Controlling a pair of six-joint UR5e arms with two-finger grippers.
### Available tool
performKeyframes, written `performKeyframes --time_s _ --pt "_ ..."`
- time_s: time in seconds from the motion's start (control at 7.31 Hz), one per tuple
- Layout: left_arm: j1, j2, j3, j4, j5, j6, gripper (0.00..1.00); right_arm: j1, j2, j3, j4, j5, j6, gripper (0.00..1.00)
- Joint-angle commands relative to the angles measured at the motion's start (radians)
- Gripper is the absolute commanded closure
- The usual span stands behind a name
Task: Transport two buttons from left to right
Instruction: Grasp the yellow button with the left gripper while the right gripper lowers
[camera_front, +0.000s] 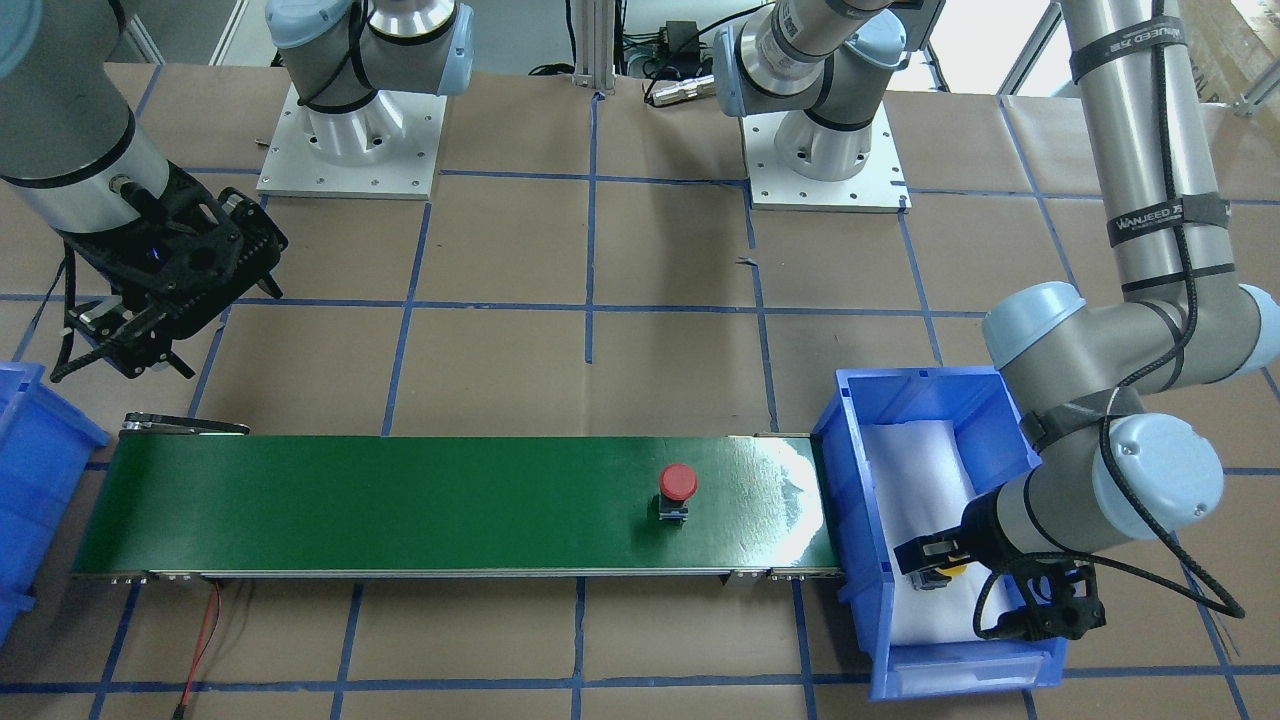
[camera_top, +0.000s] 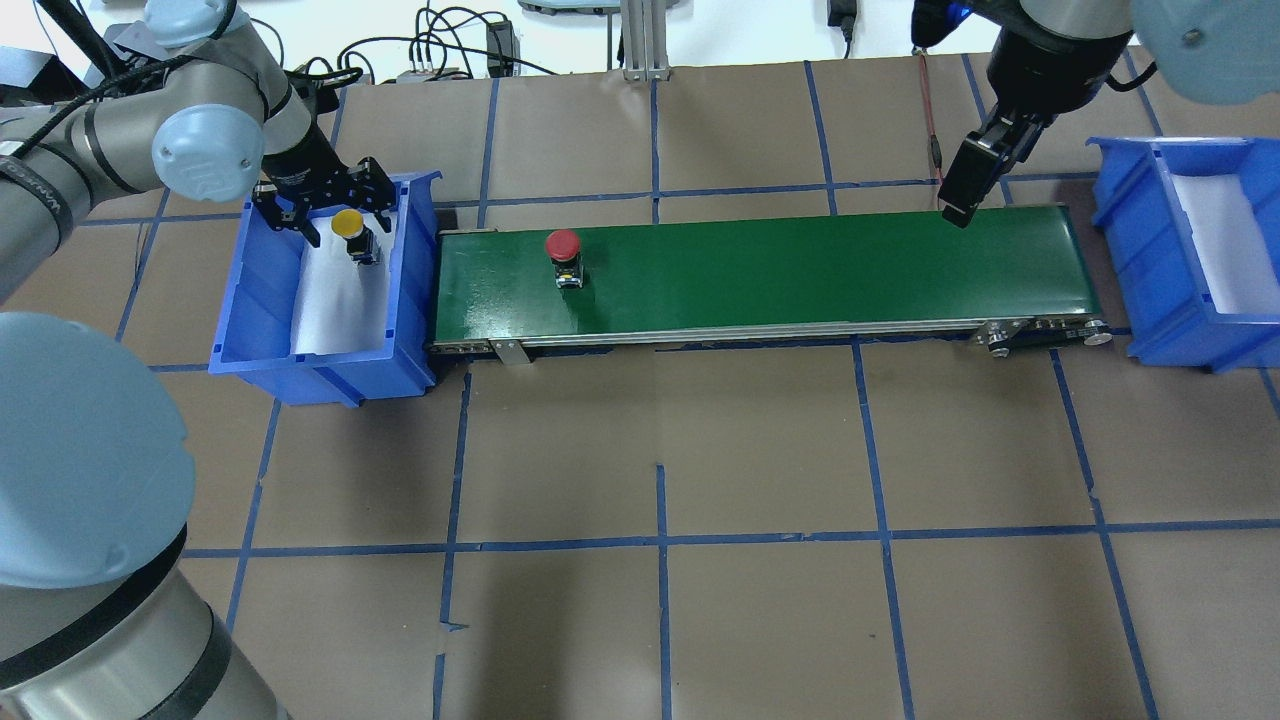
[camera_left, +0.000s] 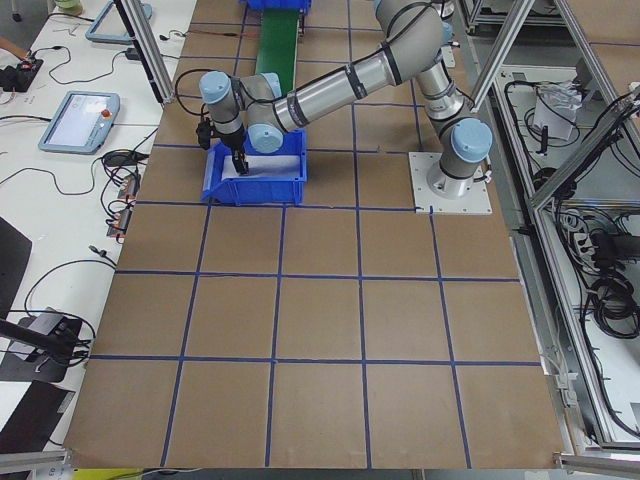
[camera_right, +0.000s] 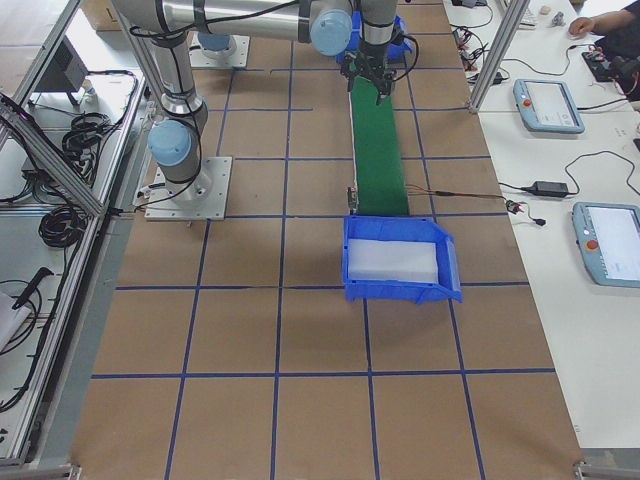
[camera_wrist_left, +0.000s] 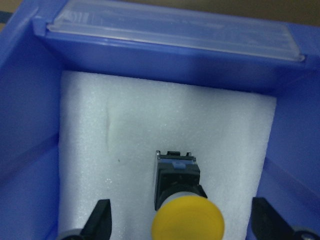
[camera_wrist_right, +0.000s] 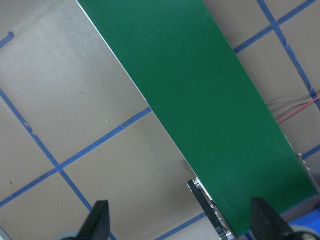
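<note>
The yellow button (camera_wrist_left: 187, 218) stands on white foam in the left blue bin (camera_top: 410, 300), also seen in the overhead view (camera_top: 348, 224). My left gripper (camera_top: 343, 228) is low inside that bin. Its open fingers (camera_wrist_left: 101, 216) stand on either side of the yellow cap without touching it. The red button (camera_top: 563, 245) stands upright on the green conveyor belt (camera_top: 800, 270) near its left end, also seen in the front view (camera_front: 677, 485). My right gripper (camera_top: 960, 195) is open and empty, above the far edge of the belt's right end.
A second blue bin (camera_top: 1140, 250) with a white foam liner stands just past the belt's right end. The table is brown paper with a blue tape grid. A red and black cable (camera_front: 200, 640) runs off the belt's right-hand end.
</note>
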Motion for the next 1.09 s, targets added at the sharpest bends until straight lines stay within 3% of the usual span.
performKeyframes --time_s 0.0,0.14,0.27,0.55,0.82,0.96 --pt "0.000 0.007 0.001 -0.010 0.002 0.000 0.49 -0.007 0.040 0.052 -0.039 0.008 -0.239 0.00" --pt "-0.001 0.010 -0.002 -0.012 -0.001 0.000 0.61 -0.007 0.077 0.069 -0.140 0.011 -0.300 0.00" --pt "-0.003 0.020 0.009 -0.013 -0.004 0.001 0.72 -0.008 0.097 0.071 -0.162 0.010 -0.371 0.00" --pt "-0.013 0.065 0.018 -0.028 0.003 0.001 0.73 -0.036 0.146 0.074 -0.208 0.010 -0.471 0.00" --pt "-0.021 0.176 -0.003 -0.119 0.003 0.003 0.73 -0.054 0.198 0.077 -0.239 0.011 -0.561 0.00" --pt "-0.042 0.226 -0.006 -0.169 0.003 0.006 0.73 -0.062 0.204 0.106 -0.311 0.005 -0.568 0.00"
